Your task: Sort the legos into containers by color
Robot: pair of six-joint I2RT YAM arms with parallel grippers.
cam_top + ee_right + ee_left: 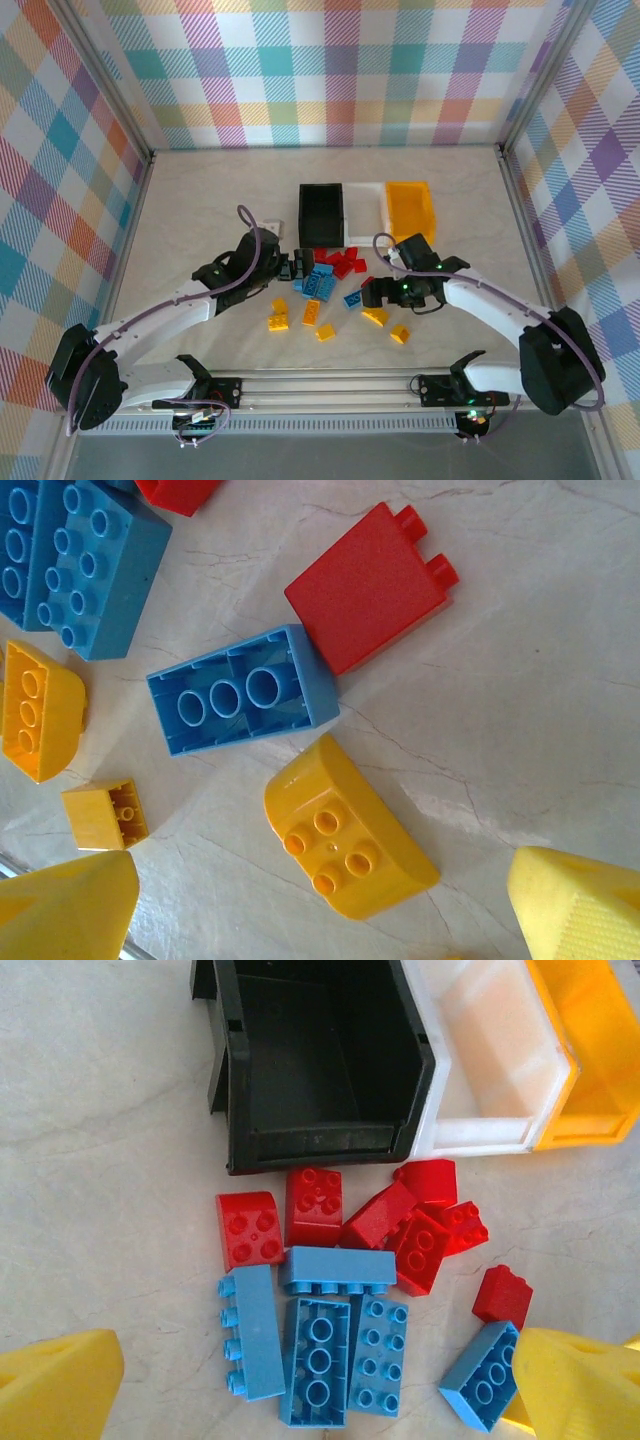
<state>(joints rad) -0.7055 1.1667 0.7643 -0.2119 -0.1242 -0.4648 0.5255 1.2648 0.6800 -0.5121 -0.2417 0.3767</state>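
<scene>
- The left hand [293, 266] is spread and empty over the blue bricks [320, 1355], which lie touching at the lower centre of its wrist view. Closing could pinch two at once or shove the red bricks [400, 1225].
- The right hand [372, 293], also spread, straddles a glossy yellow-orange brick [345, 830] on the tabletop [520, 710]. Its rounded side may slip.
- The black bin [320, 1070] waits at the top of the frame.

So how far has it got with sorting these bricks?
Nothing looks done: the black bin, white bin and yellow bin look empty. In hand: the left gripper hovers open over the red bricks and blue bricks, the right gripper open over a yellow brick, neither holding anything. Remaining: every brick on the table.
</scene>
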